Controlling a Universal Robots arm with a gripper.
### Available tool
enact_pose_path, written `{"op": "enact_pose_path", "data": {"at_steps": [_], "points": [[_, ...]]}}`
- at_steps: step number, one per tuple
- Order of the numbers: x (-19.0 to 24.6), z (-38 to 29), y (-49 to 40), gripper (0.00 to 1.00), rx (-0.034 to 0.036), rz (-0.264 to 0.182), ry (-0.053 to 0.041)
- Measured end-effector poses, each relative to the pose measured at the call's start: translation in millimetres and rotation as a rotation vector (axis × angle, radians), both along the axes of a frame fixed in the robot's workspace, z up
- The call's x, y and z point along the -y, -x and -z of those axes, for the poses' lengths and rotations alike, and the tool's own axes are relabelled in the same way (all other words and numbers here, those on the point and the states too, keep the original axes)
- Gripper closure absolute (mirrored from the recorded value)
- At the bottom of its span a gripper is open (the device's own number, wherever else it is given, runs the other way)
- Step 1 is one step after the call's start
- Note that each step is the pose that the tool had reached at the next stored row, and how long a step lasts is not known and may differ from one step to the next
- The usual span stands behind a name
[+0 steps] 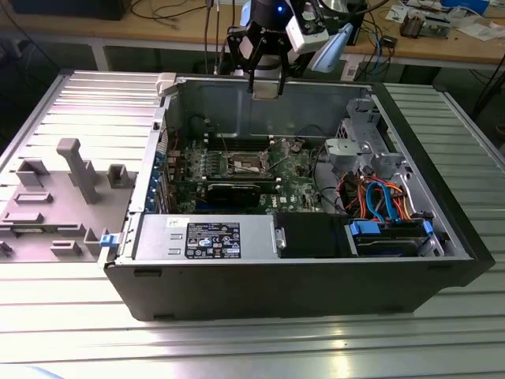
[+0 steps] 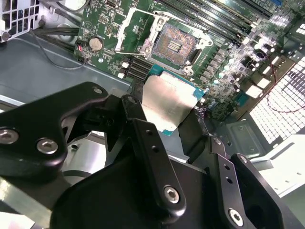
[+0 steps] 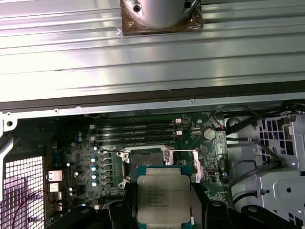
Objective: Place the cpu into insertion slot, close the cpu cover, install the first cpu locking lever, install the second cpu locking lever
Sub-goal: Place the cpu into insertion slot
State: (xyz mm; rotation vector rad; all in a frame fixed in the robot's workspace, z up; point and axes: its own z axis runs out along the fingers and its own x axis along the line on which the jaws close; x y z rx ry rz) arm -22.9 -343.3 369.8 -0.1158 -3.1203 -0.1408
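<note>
My gripper [image 1: 265, 88] hangs over the rear wall of the open computer case, shut on the cpu [image 2: 167, 102]. The cpu is a flat square chip with a dull silver top [image 3: 162, 198], held by its two side edges between black fingers [image 2: 143, 126]. The insertion slot [image 2: 174, 45] lies on the green motherboard below the chip, its dark pin grid bare. In the exterior view the slot [image 1: 246, 164] sits well below the gripper. The cpu cover [image 2: 129, 25] stands swung open beside the slot. The chip hides part of the slot [image 3: 145, 156] in the first wrist view.
The black case [image 1: 276, 288] rests on a ribbed metal table. It holds a power supply [image 1: 209, 237], a grey drive cage [image 1: 367, 142] and blue and orange cables [image 1: 387, 201]. Memory slots [image 3: 136, 129] run beside the socket. A grey fixture plate [image 1: 55, 197] lies at the exterior view's left.
</note>
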Motion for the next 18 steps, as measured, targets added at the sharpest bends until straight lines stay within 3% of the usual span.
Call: {"op": "enact_pose_path", "data": {"at_steps": [18], "points": [[0.0,0.0,0.0,0.46,0.0,0.025,0.0]]}}
